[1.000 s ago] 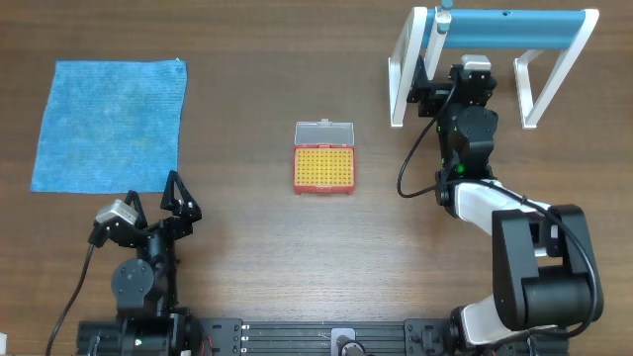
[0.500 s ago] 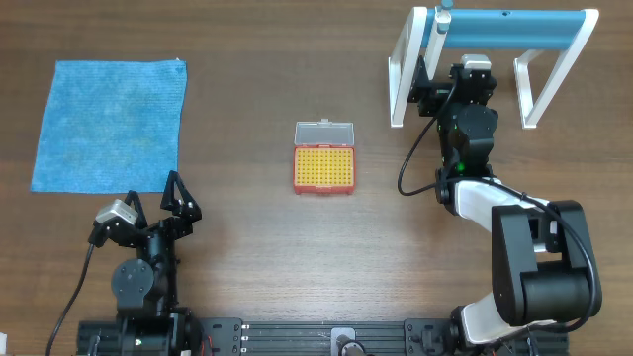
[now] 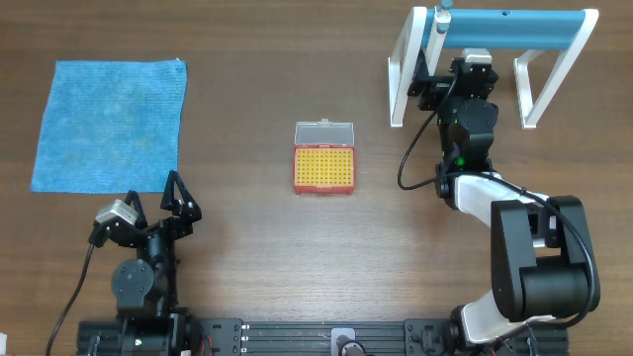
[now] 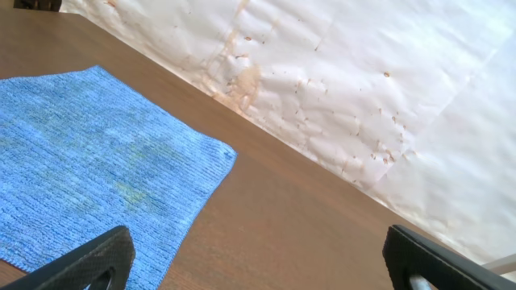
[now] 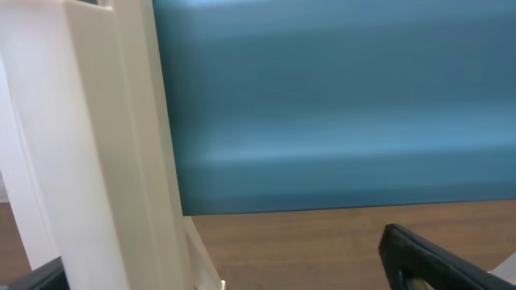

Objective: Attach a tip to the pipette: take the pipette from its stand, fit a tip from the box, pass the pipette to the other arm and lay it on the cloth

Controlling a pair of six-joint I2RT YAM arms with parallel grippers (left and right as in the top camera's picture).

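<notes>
The pipette [image 3: 444, 14] hangs on the stand [image 3: 554, 30], at the end nearest the tip box [image 3: 323, 170]. The right claw [image 3: 426, 85] is spread wide beside the stand's white leg there. The left claw [image 3: 154, 194] is spread too, far from the stand.

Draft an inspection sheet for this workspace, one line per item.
Surface: brown wood-grain table.
Job's things: blue woven cloth flat at far left; orange tip box with yellow tips at centre, clear lid open; white stand with blue crossbar at far right.
Clutter: nothing seen.
Grippers: left gripper open, by the cloth's near corner; right gripper open, close to the stand's crossbar and a white post.
Cables: black cable loops beside the right arm; second black cable trails from the left arm.
Surroundings: crinkled white backdrop behind the table.
</notes>
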